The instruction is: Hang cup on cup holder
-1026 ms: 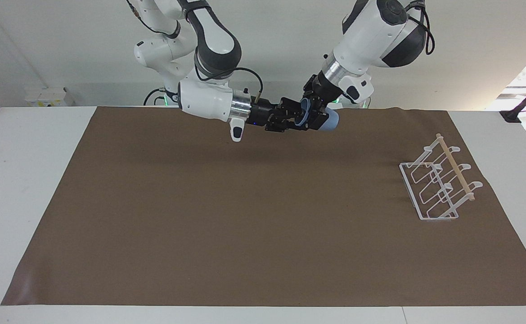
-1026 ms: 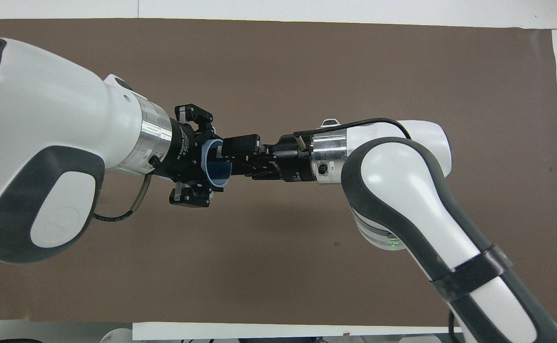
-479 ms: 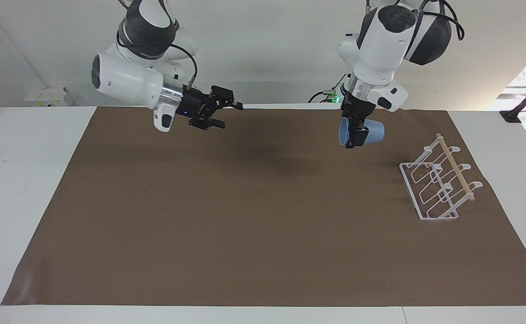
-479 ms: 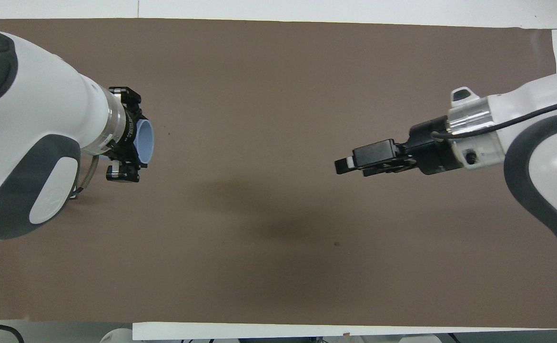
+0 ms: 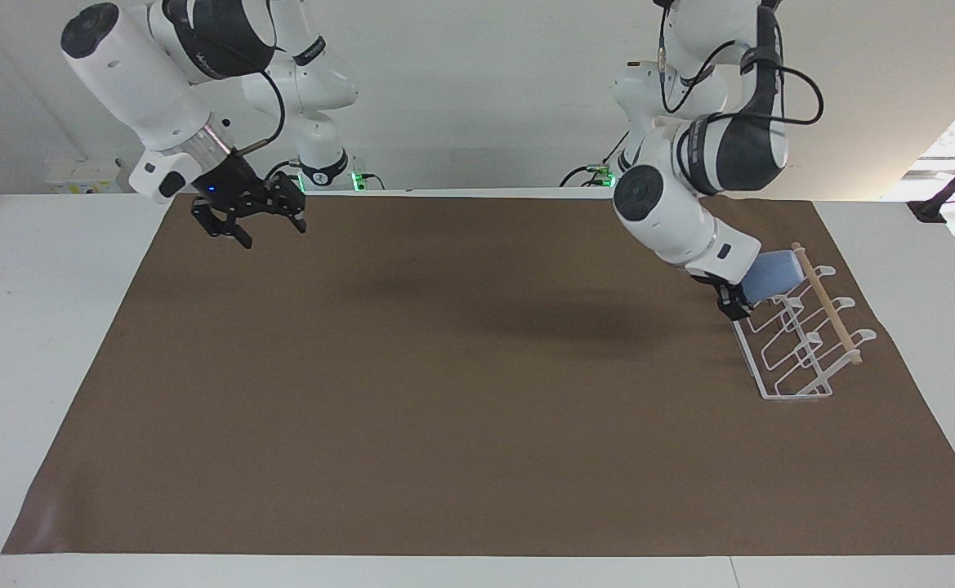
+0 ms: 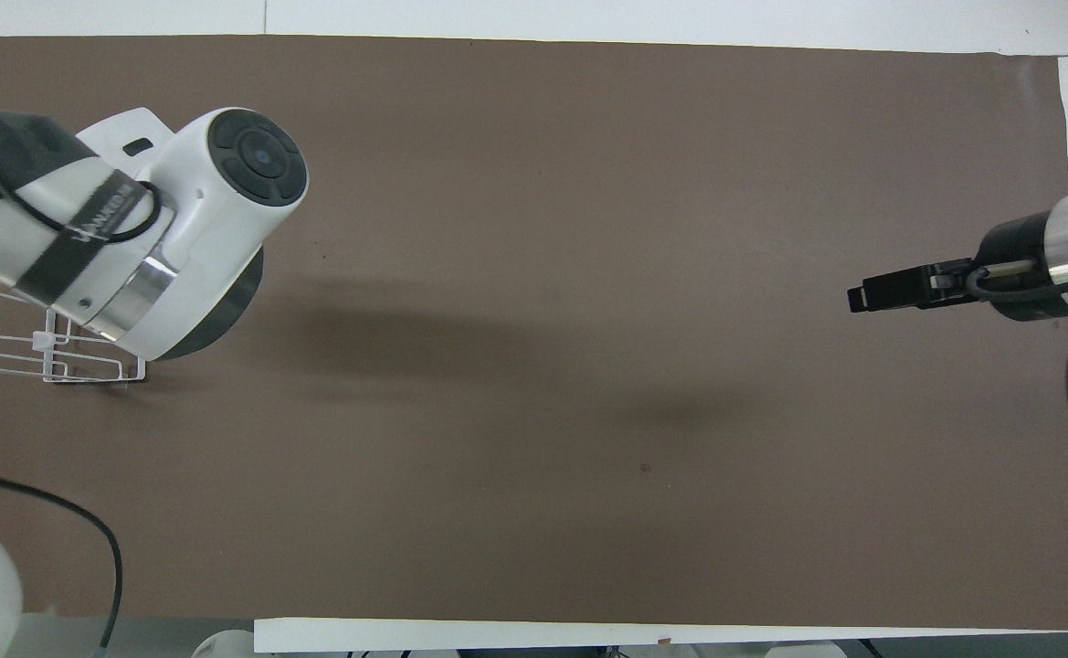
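A: Brown matte sheet (image 5: 444, 392), flat, is covering most of the white table (image 5: 44, 327); bare white margins are showing at both ends and along the edge farthest from the robots. A plain white wall (image 5: 485, 98) is standing at the robots' end.

B: And the rack?

A: The small white wire cup holder with a rectangular base, slanted looped prongs and a light wooden dowel (image 5: 796, 343) is sitting on the sheet toward the left arm's end of the table.

B: Where is the cup?

A: The small light-blue tapered plastic cup (image 5: 769, 276) is lying tilted on its side in the air over the holder's end nearer the robots, its base just beside the dowel's tip. The left gripper (image 5: 734, 304) is clamping it, mostly hidden under the wrist.

B: The other arm?

A: The right gripper (image 5: 255, 227) is waiting over the sheet toward the right arm's end, fingers spread apart, holding nothing.
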